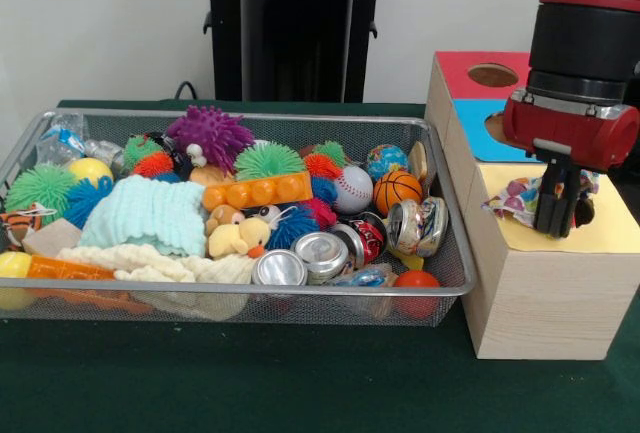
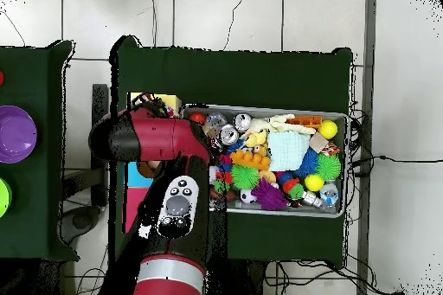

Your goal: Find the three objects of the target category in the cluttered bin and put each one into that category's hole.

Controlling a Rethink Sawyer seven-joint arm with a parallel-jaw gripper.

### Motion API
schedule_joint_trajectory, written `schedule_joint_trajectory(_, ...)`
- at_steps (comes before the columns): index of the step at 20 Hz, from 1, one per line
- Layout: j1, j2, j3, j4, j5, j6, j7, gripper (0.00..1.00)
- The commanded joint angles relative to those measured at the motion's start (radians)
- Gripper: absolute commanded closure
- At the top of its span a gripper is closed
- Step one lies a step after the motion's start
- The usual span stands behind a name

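My gripper (image 1: 556, 215) hangs over the yellow top (image 1: 615, 228) of the wooden sorting box (image 1: 540, 303), at the right of the front view. It is shut on a crinkled, colourful plastic wrapper (image 1: 512, 198), which sticks out on both sides of the black fingers and touches or hovers just above the yellow panel. Behind it, the box has a red section with a round hole (image 1: 492, 75) and a blue section with a hole (image 1: 494, 125) half hidden by the arm. In the overhead view the red arm (image 2: 160, 149) covers the gripper and most of the box.
The wire mesh bin (image 1: 300, 116) left of the box is full: spiky balls, a purple spiky toy (image 1: 210, 133), a baseball (image 1: 352, 189), a basketball (image 1: 397, 191), crushed cans (image 1: 322, 253), a pale knitted cloth (image 1: 145, 215), a duck plush (image 1: 240, 236). A purple bowl (image 2: 13, 133) sits on a side table.
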Motion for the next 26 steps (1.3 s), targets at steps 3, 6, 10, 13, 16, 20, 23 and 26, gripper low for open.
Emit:
schedule_joint_trajectory(3, -0.077, 0.083, 0.160, 0.037, -0.115, -0.053, -0.093, 1.00)
schedule_joint_trajectory(6, -0.090, 0.094, 0.175, 0.025, -0.130, -0.055, -0.094, 1.00)
schedule_joint_trajectory(10, -0.104, 0.100, 0.190, 0.020, -0.151, -0.059, -0.089, 1.00)
schedule_joint_trajectory(13, -0.103, 0.097, 0.190, 0.016, -0.151, -0.031, -0.073, 1.00)
schedule_joint_trajectory(16, -0.085, 0.083, 0.168, 0.017, -0.122, 0.077, -0.036, 1.00)
schedule_joint_trajectory(20, -0.067, 0.047, 0.147, 0.046, -0.115, 0.166, -0.028, 1.00)
schedule_joint_trajectory(23, -0.081, 0.025, 0.158, 0.073, -0.119, 0.173, -0.042, 1.00)
schedule_joint_trajectory(26, -0.085, 0.007, 0.163, 0.094, -0.122, 0.182, -0.049, 1.00)
